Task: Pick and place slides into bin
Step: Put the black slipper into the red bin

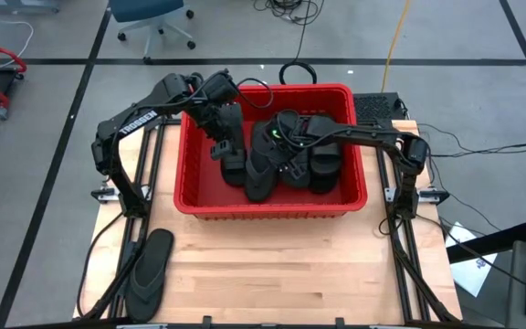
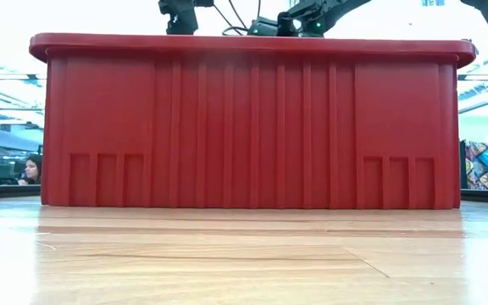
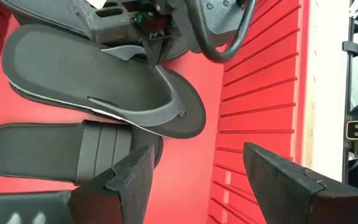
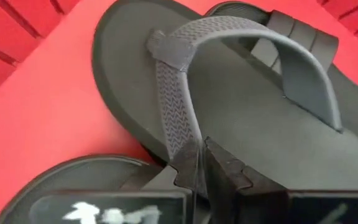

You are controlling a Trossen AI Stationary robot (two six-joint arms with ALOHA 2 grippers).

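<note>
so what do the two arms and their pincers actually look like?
Both arms are dark, with black tube links. The left arm carries white lettering, and black cables loop near its wrist. The right arm shows a green light. The left pincer has two dark, blocky, angular fingers.

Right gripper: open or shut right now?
Shut. The right gripper pinches the strap of a flip-flop inside the bin; its fingers meet on the strap.

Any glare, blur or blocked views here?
Low view: the bin fills the frame, windows behind blown out, near tabletop soft. Right wrist view: flip-flop so close its near edge blurs. High view: evenly lit. Left wrist view: clear.
</note>
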